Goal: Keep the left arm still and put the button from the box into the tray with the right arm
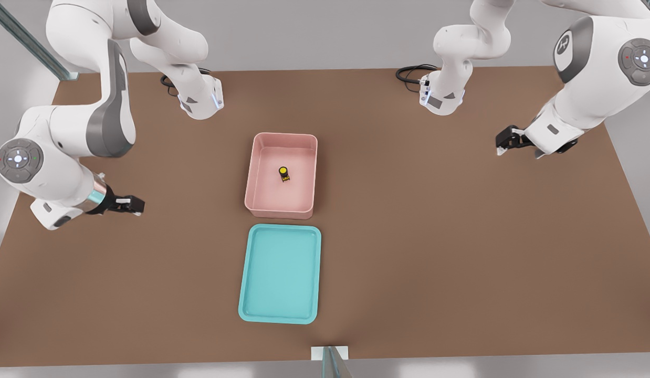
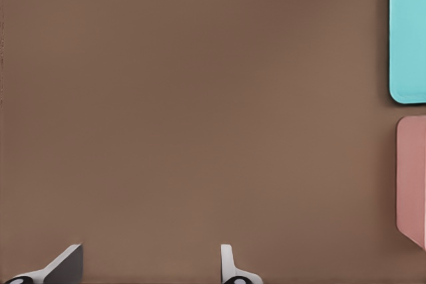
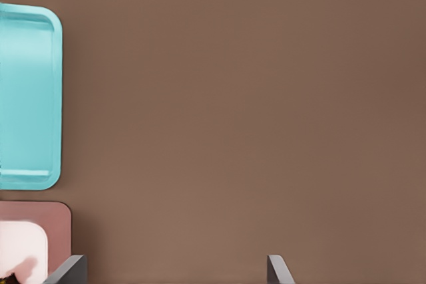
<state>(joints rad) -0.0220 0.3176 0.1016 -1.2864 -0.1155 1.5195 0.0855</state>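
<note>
Shallow teal tray [image 1: 280, 313], pink box [image 1: 281, 210], gripper [image 1: 137, 205] well aside, fingers [image 3: 68, 271] spread

Gripper [image 1: 501, 143], fingers apart, hangs over bare table [image 1: 435, 220], well clear of box [image 1: 258, 173]. Box walls ring the button [image 1: 284, 174]; top open. Tray [image 1: 247, 273] rim low.

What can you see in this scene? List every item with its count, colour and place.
table: one, brown, under everything.
box: one, pale pink, middle of the table.
button: one, yellow cap on a black body, on the box floor.
tray: one, teal, beside the box on its near side in the front view, nothing in it.
cables: two, black, at the arm bases.
right arm: one, white and grey, front view's left.
left arm: one, white and grey, front view's right.
pincer: one, black, right arm's, open, over bare table at the front view's left of the box.
</note>
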